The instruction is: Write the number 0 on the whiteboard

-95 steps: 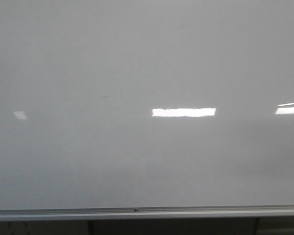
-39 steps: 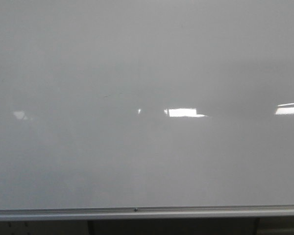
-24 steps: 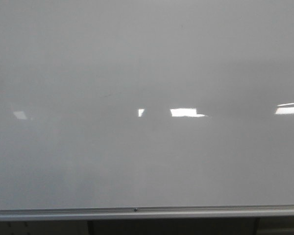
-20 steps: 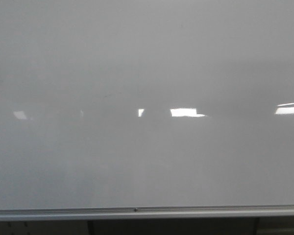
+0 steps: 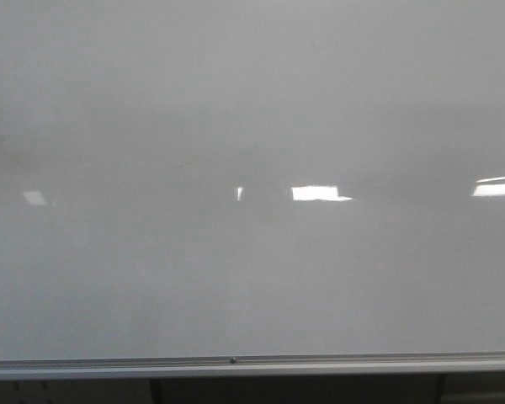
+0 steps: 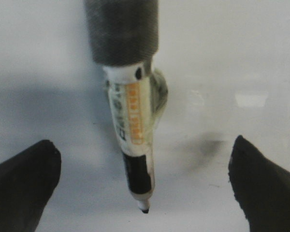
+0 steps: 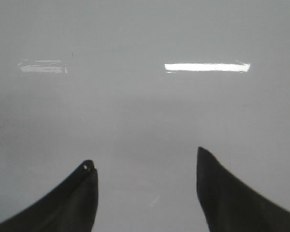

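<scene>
The whiteboard fills the front view, glossy grey-white, with a silver rail along its lower edge. No number 0 shows on it, only a faint short streak. Neither gripper shows in the front view. In the left wrist view my left gripper is open, its black fingers wide apart. Between them a black-tipped marker sticks out of a grey holder, not touched by the fingers. Its tip is close to the board; I cannot tell if it touches. My right gripper is open and empty, facing the board.
Bright rectangular light reflections lie across the middle of the board, with one at the right edge. A dark gap with supports runs below the rail.
The long middle reflection has shortened and split into a small sliver and a shorter bar. A dim shadow has grown at the board's left edge.
</scene>
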You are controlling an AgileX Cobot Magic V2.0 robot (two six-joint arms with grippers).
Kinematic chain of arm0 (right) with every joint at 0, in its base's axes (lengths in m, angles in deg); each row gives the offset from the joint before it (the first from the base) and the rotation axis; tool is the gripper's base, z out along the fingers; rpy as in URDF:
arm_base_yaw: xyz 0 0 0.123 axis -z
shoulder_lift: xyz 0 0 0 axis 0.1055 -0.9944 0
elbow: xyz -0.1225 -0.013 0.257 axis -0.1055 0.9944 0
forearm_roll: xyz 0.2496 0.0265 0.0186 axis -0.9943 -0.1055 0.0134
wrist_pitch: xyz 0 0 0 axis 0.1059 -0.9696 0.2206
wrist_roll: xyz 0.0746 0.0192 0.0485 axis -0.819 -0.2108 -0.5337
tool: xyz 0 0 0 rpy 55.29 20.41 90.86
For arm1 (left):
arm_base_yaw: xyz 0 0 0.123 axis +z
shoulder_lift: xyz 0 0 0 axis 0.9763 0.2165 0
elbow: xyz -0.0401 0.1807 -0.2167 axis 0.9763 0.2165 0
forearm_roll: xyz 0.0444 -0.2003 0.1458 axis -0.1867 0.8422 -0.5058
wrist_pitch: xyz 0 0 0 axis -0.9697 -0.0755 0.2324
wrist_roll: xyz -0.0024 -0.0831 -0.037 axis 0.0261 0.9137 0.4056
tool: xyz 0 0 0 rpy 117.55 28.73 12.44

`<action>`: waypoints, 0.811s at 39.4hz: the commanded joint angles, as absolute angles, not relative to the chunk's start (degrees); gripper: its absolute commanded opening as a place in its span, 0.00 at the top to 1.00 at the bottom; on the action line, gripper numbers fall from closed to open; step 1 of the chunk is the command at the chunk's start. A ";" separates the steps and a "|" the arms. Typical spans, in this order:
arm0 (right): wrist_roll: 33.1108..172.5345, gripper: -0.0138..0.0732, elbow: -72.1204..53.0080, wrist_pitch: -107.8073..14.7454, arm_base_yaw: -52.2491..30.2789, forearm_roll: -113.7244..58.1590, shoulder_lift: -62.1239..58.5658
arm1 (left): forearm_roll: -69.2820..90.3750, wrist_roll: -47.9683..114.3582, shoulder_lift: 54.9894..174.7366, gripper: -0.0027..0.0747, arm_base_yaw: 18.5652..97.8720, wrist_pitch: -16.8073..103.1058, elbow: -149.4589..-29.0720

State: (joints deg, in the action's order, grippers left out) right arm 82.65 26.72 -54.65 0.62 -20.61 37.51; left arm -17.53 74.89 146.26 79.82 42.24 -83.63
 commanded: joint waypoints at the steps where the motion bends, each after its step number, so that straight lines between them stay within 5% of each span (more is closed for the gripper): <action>1: 82.69 0.29 24.71 -50.53 0.53 -20.95 36.76 | -17.07 75.65 145.22 0.10 79.69 46.22 -85.73; 9: 82.69 0.29 24.71 -50.53 0.53 -20.95 36.76 | -17.07 75.65 145.56 0.25 79.69 46.99 -85.73; 32: 82.69 0.29 24.71 -50.53 0.53 -20.95 36.76 | -17.07 75.65 145.56 0.99 79.79 50.06 -85.73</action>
State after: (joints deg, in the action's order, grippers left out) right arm 82.65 26.72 -54.87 0.62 -20.61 37.51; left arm -17.53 74.89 147.61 79.82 45.33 -83.93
